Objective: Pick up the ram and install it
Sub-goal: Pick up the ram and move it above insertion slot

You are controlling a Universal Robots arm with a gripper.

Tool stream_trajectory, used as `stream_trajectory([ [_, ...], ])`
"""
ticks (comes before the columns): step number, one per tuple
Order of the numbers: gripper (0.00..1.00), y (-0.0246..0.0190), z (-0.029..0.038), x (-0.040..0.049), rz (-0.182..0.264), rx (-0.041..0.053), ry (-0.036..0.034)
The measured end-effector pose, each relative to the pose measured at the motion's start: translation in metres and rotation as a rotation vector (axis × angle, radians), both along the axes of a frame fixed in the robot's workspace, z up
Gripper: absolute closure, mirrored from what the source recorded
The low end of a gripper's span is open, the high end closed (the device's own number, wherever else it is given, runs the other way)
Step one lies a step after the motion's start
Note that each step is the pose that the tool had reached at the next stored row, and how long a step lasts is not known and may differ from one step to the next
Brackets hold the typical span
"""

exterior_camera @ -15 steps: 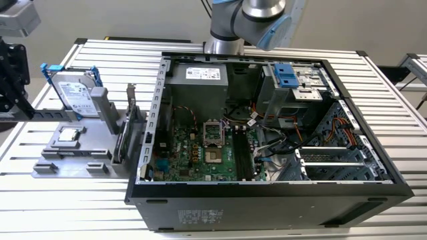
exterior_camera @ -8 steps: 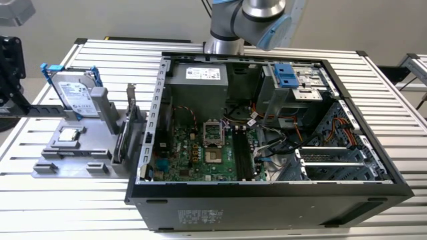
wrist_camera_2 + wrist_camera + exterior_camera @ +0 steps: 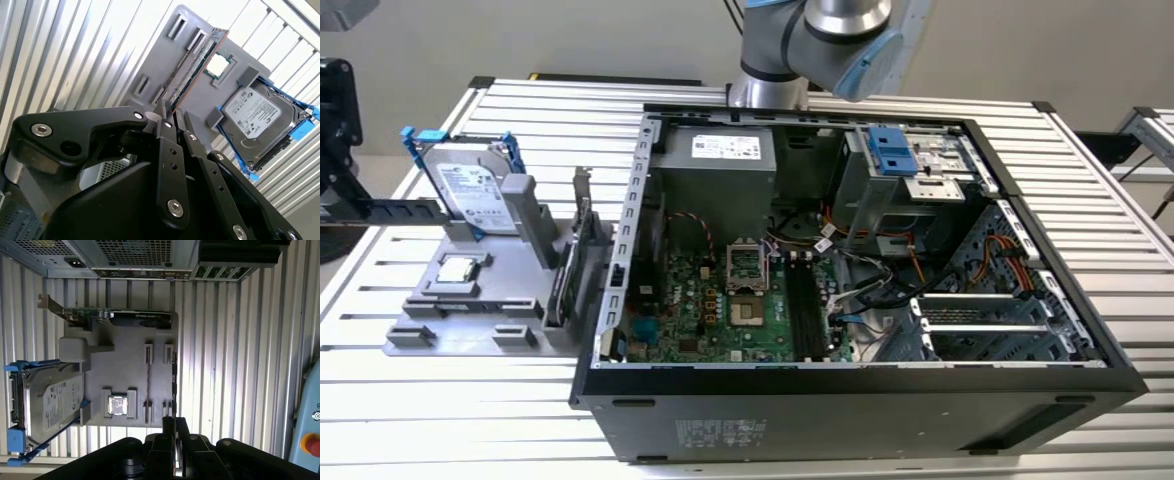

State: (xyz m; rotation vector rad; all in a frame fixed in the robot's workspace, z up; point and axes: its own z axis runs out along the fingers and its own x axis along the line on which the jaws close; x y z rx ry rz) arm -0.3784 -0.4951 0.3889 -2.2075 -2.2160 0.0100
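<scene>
Jaws closed on a ram stick near gray tray [image 3: 120, 375], another ram [image 3: 194, 70] standing on edge in tray slot, untouched

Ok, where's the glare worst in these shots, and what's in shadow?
First wrist view: the table beside the grey holder is blown out white. Second wrist view: the claw is dark, the ram well lit. Exterior view: the computer case interior is shaded.

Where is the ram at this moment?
In the second wrist view, the ram is held in the claw, above the grey holder.
</scene>
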Motion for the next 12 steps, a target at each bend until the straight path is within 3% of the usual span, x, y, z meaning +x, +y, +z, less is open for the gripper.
stream_trajectory([
  [12,1.0,0.0,0.0117,0.0,0.0,-0.0011,-0.0001],
])
